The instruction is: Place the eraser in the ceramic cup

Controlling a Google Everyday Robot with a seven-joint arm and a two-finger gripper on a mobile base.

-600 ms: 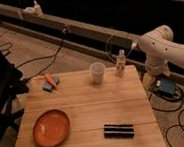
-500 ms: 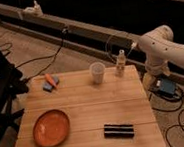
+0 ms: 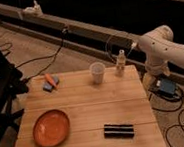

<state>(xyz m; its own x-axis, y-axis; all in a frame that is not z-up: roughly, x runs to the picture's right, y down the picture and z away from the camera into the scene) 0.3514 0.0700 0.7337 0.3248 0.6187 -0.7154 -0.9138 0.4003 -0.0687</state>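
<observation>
The eraser (image 3: 118, 130), a long black block with a pale stripe, lies flat on the wooden table (image 3: 84, 106) near its front right. The ceramic cup (image 3: 98, 72), whitish and tapered, stands upright at the table's far edge, right of the middle. My white arm (image 3: 164, 49) hangs beyond the table's right side, bent downward. The gripper (image 3: 155, 77) at its lower end sits beside the table's far right corner, well away from the eraser and the cup. It holds nothing that I can see.
A slim white bottle (image 3: 120, 63) stands just right of the cup. An orange plate (image 3: 51, 128) lies front left, and a blue block with an orange piece (image 3: 50, 82) far left. A blue box (image 3: 166, 87) and cables lie on the floor to the right.
</observation>
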